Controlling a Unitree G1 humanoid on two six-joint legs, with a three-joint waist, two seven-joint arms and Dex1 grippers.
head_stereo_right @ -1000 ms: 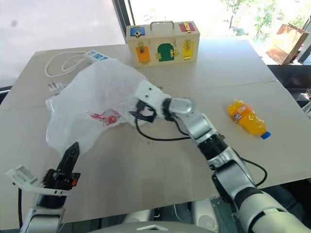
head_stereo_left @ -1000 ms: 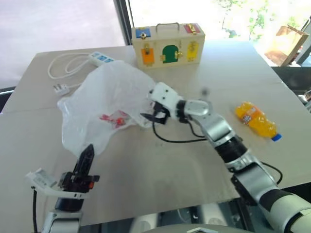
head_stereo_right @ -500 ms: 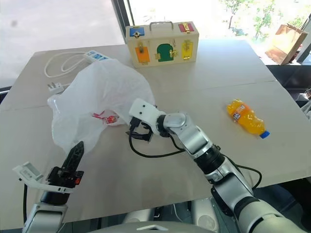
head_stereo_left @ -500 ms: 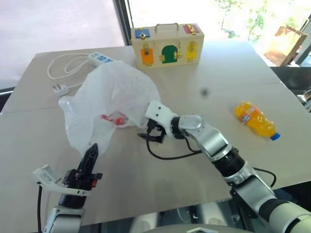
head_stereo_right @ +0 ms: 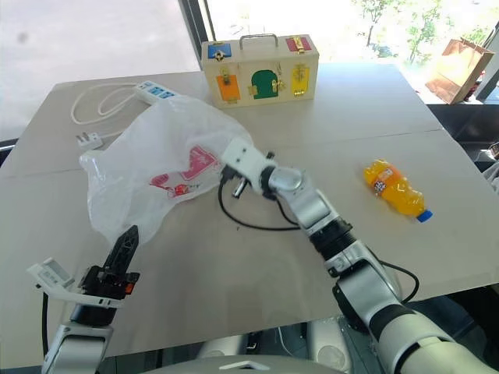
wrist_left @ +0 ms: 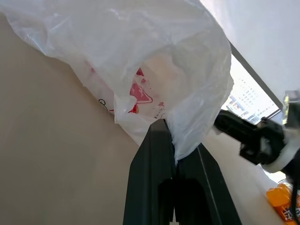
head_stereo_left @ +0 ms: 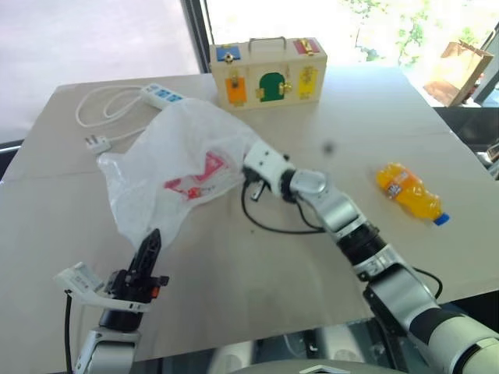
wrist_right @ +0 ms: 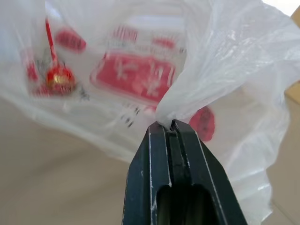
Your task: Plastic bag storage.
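Note:
The plastic bag [head_stereo_left: 175,167], crinkled translucent white film with red print, hangs stretched above the table between both grippers. My left gripper [head_stereo_left: 151,238] stands near the table's front left, shut on the bag's lowest corner; the left wrist view shows film pinched between its black fingers [wrist_left: 159,140]. At the bag's right edge, near the table's middle, my right gripper [head_stereo_left: 246,174] is shut on a gathered fold. In the right wrist view that fold [wrist_right: 187,89] bunches out of the closed fingertips.
A wooden toy box [head_stereo_left: 269,72] stands at the table's back. A white power strip [head_stereo_left: 162,94] with its cable and plug [head_stereo_left: 97,142] lies back left. An orange drink bottle [head_stereo_left: 410,192] lies at the right. A black cable [head_stereo_left: 273,228] loops under my right wrist.
My right gripper dipped toward the table beside the bag, then rose and shut on the bag's right edge. The bag is pulled tauter, red print turned up. The left gripper stayed put.

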